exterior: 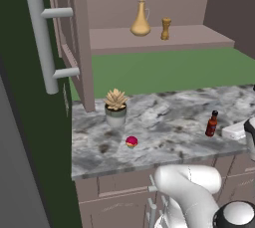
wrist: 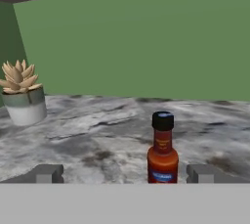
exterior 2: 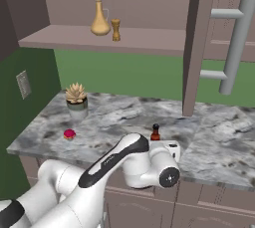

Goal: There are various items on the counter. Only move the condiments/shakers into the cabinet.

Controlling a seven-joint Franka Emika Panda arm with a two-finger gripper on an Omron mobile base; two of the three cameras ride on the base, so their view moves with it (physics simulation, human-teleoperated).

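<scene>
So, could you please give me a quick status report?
Gripper open, level with red sauce bottle with black cap. Tan flask and wooden shaker shelved. Path clear.

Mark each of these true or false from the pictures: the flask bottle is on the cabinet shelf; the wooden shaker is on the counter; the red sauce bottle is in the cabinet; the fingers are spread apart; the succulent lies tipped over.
1. The flask bottle stands on the cabinet shelf. True.
2. The wooden shaker is on the counter. False: it stands on the shelf beside the flask.
3. The red sauce bottle is in the cabinet. False: it stands on the counter.
4. The fingers are spread apart. True: the gripper is open, the bottle between the tips.
5. The succulent lies tipped over. False: it stands upright.
</scene>
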